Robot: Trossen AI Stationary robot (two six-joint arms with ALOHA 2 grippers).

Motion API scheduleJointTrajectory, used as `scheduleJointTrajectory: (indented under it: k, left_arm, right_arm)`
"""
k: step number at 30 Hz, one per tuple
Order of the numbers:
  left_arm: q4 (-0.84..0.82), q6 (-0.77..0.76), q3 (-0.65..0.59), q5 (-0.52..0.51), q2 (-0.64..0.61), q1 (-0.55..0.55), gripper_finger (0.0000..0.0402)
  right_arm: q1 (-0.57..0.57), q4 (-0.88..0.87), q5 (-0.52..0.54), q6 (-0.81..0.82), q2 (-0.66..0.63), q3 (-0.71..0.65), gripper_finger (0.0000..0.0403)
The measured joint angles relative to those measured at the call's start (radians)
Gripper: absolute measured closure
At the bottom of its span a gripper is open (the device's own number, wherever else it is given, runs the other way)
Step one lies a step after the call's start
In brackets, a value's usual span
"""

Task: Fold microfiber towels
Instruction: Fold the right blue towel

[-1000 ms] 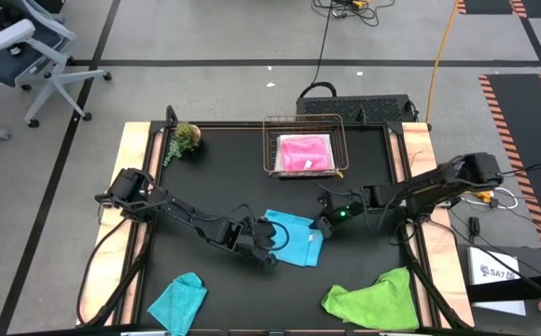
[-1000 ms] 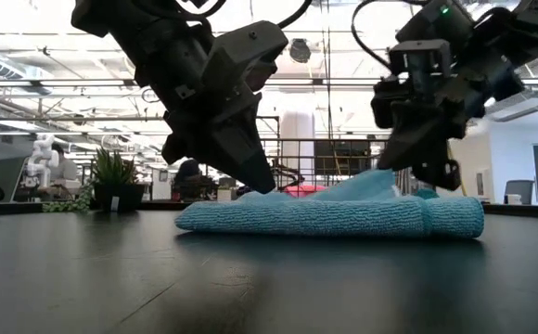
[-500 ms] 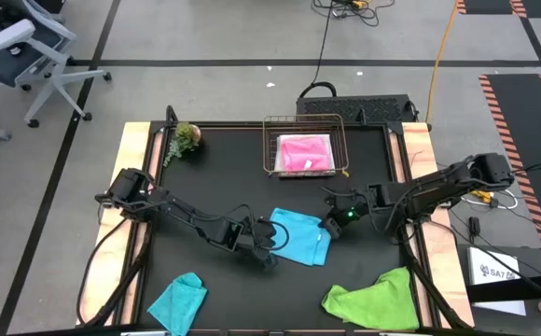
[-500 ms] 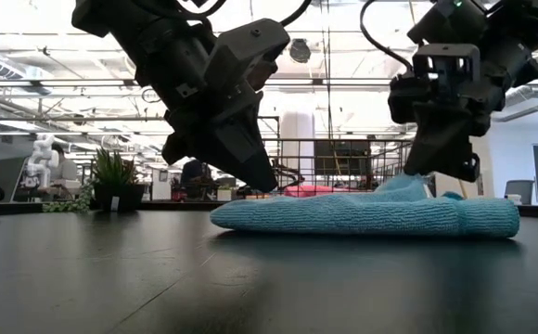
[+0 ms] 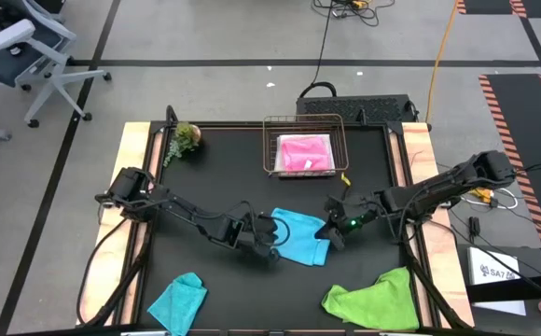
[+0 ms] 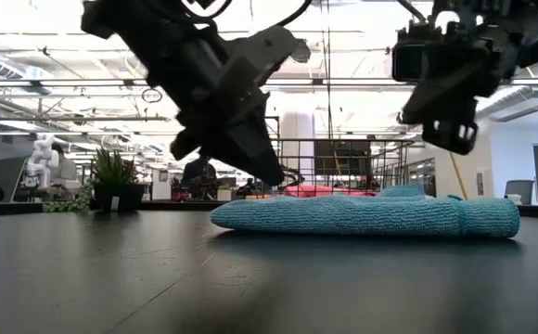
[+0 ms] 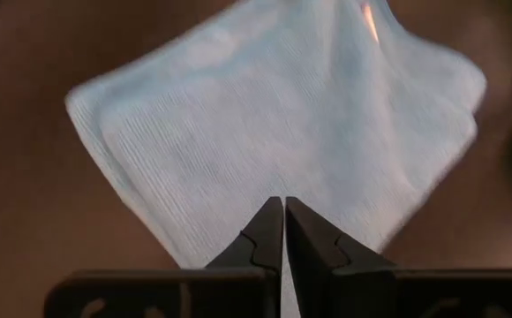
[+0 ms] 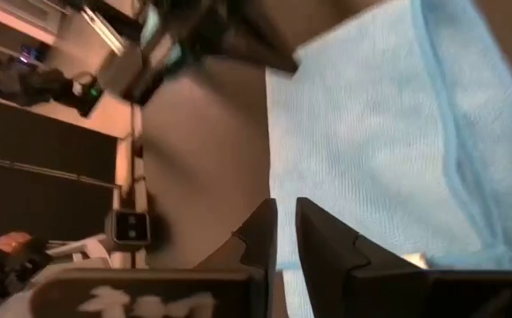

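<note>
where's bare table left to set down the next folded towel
Bare black table lies between the plant and the wire basket, above the left arm. Another patch sits along the near edge between the teal towel and lime green towel. The centre is crowded: sky blue towel and both grippers.

The right gripper [image 8: 284, 231] is seen above the sky blue towel [image 8: 388, 141], its two dark fingers [image 8: 260, 234] parted by a narrow gap with nothing held between them. The towel is spread on the dark table [image 8: 194, 150]. Beyond it, the left gripper [image 8: 269, 49] is pointed at the towel's edge.
</note>
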Motion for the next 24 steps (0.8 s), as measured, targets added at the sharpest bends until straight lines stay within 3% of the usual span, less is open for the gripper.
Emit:
scheduleJointTrajectory:
  k: [6,17,24]
  left_arm:
    - [0.040,0.052,0.000,-0.002,0.017,0.052,0.0397]
    - [0.091,-0.011,0.002,0.044,0.122,0.109,0.0393]
    - [0.095,-0.044,0.002,0.036,0.123,0.109,0.0396]
  right_arm:
    - [0.073,0.007,0.022,0.042,0.077,0.000,0.0400]
    - [0.135,0.129,0.051,0.087,0.224,0.004,0.0402]
    - [0.137,0.175,0.079,0.069,0.339,0.004,0.0403]
